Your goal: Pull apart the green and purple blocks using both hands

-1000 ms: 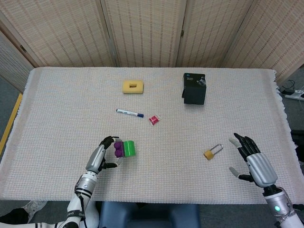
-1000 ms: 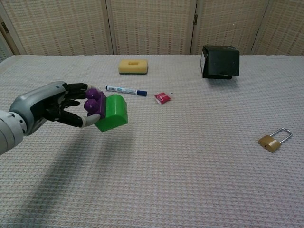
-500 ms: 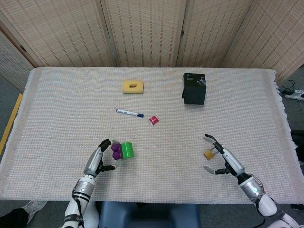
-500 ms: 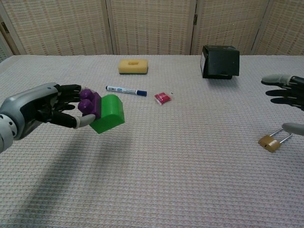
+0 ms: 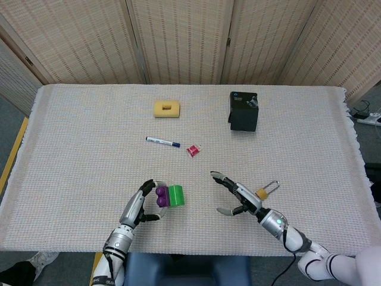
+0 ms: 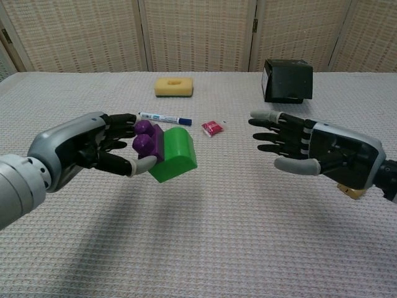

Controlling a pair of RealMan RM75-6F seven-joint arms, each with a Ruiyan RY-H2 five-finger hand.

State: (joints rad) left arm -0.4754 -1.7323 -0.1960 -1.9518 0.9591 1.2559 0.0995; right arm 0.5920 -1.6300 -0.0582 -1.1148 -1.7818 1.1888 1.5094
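A purple block (image 6: 147, 139) (image 5: 161, 197) and a green block (image 6: 174, 154) (image 5: 175, 195) are joined side by side and held above the table. My left hand (image 6: 93, 149) (image 5: 141, 205) grips the purple end, with the green end sticking out to the right. Across a gap to the right, my right hand (image 6: 310, 149) (image 5: 238, 195) hangs open, its fingers spread and pointing at the green block. It touches nothing.
On the woven cloth table (image 5: 77, 137) lie a yellow sponge (image 5: 166, 108), a blue-capped marker (image 5: 162, 142), a small red packet (image 5: 193, 151), a black box (image 5: 243, 111) and a brass padlock (image 5: 266, 190), which my right hand partly hides in the chest view.
My right hand has swept in from the right edge toward the middle, staying open. My left hand has carried the joined blocks to the right.
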